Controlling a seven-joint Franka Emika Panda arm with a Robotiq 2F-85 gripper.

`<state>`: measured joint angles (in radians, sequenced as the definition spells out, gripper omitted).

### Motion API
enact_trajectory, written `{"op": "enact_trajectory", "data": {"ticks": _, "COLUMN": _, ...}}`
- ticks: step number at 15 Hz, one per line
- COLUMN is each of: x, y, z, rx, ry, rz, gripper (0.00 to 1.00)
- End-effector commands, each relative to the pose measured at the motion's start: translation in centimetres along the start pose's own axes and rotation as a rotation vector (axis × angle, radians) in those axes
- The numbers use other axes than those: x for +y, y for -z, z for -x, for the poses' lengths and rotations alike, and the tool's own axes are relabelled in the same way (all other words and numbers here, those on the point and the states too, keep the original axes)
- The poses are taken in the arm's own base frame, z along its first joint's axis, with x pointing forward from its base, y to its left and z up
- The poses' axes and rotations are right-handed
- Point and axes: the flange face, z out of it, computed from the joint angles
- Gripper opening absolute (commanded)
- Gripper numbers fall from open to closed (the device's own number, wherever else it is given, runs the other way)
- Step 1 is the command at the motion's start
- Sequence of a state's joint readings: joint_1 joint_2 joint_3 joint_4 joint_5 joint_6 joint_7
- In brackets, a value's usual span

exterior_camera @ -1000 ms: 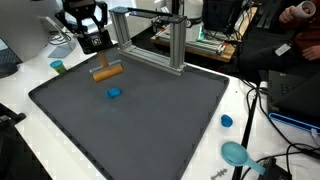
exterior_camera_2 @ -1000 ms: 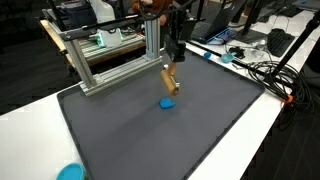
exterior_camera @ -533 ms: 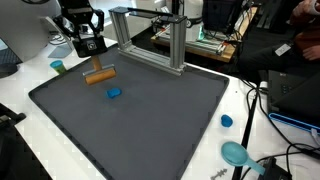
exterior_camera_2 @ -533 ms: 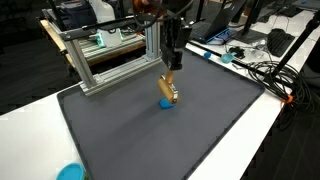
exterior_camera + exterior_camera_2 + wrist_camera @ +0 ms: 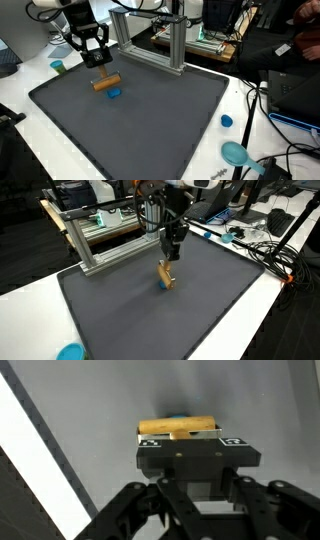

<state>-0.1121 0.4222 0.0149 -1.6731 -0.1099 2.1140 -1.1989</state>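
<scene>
Since a second ago the arm has lowered the tan wooden cylinder (image 5: 106, 83) over the dark grey mat (image 5: 150, 135); it now hangs just above and beside the small blue block (image 5: 114, 94), though I cannot tell whether they touch; the black fingers (image 5: 150, 445) pinch the upright handle at the cylinder's middle and hold the cylinder level; in the wrist view only a sliver of the block shows past the cylinder; a small green peg (image 5: 58, 67) and a blue cap (image 5: 227, 121) sit on the white table (image 5: 20, 95), both off the mat.
</scene>
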Motion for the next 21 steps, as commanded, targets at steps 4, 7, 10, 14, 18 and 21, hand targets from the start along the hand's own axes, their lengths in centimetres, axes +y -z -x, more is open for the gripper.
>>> {"op": "enact_trajectory", "data": {"ticks": 4, "x": -1.8, "y": -0.6, "z": -1.3, "rx": 0.03, "ry": 0.126, "rz": 0.056, "gripper": 0.21}}
{"op": "enact_trajectory", "data": {"ticks": 7, "x": -2.0, "y": -1.6, "z": -1.3, "rx": 0.025, "ry": 0.132, "rz": 0.066, "gripper": 0.21}}
{"op": "enact_trajectory", "data": {"ticks": 10, "x": -2.3, "y": -2.6, "z": -0.6, "rx": -0.005, "ry": 0.11, "rz": 0.027, "gripper": 0.21}}
{"op": "enact_trajectory", "data": {"ticks": 14, "x": -2.0, "y": -3.6, "z": 0.1, "rx": 0.007, "ry": 0.11, "rz": -0.015, "gripper": 0.21}}
{"op": "enact_trajectory", "data": {"ticks": 18, "x": -1.2, "y": -4.8, "z": 0.0, "rx": 0.072, "ry": 0.127, "rz": -0.047, "gripper": 0.21}}
{"op": "enact_trajectory", "data": {"ticks": 21, "x": -0.2, "y": -5.6, "z": 0.4, "rx": 0.179, "ry": 0.137, "rz": -0.061, "gripper": 0.21}}
